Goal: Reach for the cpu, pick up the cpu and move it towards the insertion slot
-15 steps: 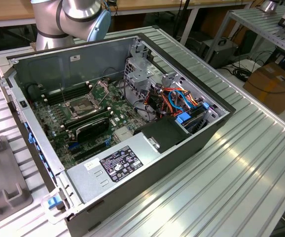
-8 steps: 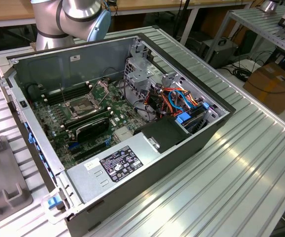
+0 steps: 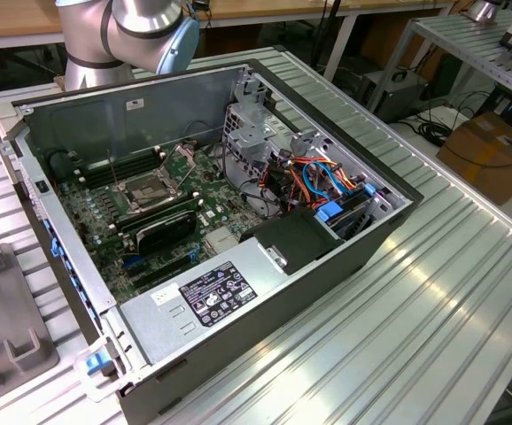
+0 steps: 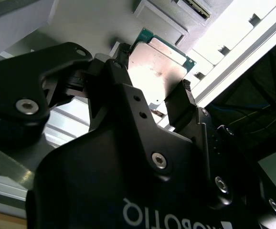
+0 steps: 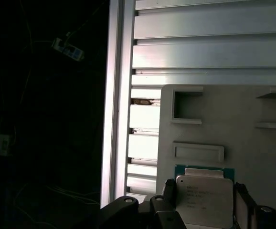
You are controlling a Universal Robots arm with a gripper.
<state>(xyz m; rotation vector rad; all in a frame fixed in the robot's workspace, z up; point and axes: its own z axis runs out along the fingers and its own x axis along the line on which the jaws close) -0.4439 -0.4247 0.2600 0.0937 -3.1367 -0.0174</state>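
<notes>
One hand [image 4: 154, 68]: mine, clenched on cpu [image 4: 158, 56]
step: pick-up, over grey tray [image 5: 271, 157]
need: level carry toward insertion slot [image 3: 146, 190]

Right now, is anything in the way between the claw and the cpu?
Nothing visible does. In both wrist views the fingers of the claw sit directly against two edges of the cpu, the grey tray behind it.

In the second wrist view glare whitens the cpu [image 4: 159, 62] face just ahead of the gripper [image 4: 154, 76], whose black body sits in shadow. In the first wrist view table slats [image 5: 200, 52] beyond the gripper shine; beside it, darkness. The exterior view is evenly lit
</notes>
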